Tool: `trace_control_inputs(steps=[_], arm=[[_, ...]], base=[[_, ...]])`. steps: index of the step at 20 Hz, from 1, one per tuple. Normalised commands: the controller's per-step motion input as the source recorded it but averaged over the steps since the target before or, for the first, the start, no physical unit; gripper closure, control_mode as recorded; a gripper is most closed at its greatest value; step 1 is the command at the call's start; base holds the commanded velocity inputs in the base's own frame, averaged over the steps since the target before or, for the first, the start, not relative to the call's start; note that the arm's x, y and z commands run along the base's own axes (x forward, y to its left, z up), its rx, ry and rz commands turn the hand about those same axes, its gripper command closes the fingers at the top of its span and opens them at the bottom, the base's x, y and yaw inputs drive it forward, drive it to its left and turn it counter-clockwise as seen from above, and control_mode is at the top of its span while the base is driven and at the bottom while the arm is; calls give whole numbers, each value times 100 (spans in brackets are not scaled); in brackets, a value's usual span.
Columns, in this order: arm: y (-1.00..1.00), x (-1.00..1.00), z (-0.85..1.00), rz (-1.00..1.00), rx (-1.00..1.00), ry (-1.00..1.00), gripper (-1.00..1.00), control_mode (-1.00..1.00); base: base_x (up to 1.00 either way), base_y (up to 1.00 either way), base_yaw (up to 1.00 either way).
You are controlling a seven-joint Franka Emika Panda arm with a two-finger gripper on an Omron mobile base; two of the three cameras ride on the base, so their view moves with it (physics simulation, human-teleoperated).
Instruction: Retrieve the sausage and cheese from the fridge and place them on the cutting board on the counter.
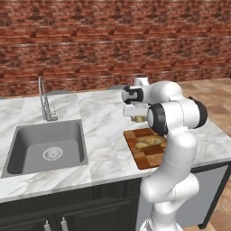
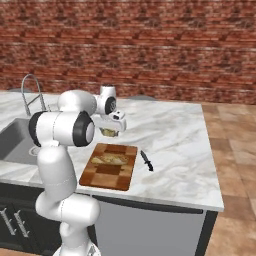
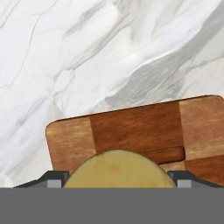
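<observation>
Currently: dark fingers (image 3: 119, 180) clamped on yellow-tan cheese chunk (image 3: 119, 169), lower centre, above brown wooden cutting board (image 3: 135, 127) on white marble tabletop (image 3: 87, 57).

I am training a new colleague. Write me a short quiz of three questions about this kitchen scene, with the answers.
1. True or false: the cutting board is bare.
2. What lies on the counter just beside the board, on the side away from the sink? A) a knife B) a cup C) a spoon
3. Fill in: the fingers grip a yellow-tan piece of ___.

Key
1. False: a pale piece of food lies on it.
2. A, the knife.
3. cheese.
</observation>
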Motion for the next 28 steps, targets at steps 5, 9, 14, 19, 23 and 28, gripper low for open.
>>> trace_control_inputs(steps=[5,9,14,19,23,28], arm=[[0,-44,-6,0,0,-1,100,-100],[0,-34,-12,0,0,-2,100,-100],[2,11,-9,0,0,-5,100,-100],[3,24,-1,0,0,-3,100,-100],[4,2,-12,0,0,0,100,-100],[5,0,-20,0,0,0,100,-100]], base=[[0,0,0],[0,0,0],[0,0,0],[0,0,0],[0,0,0],[0,0,0]])
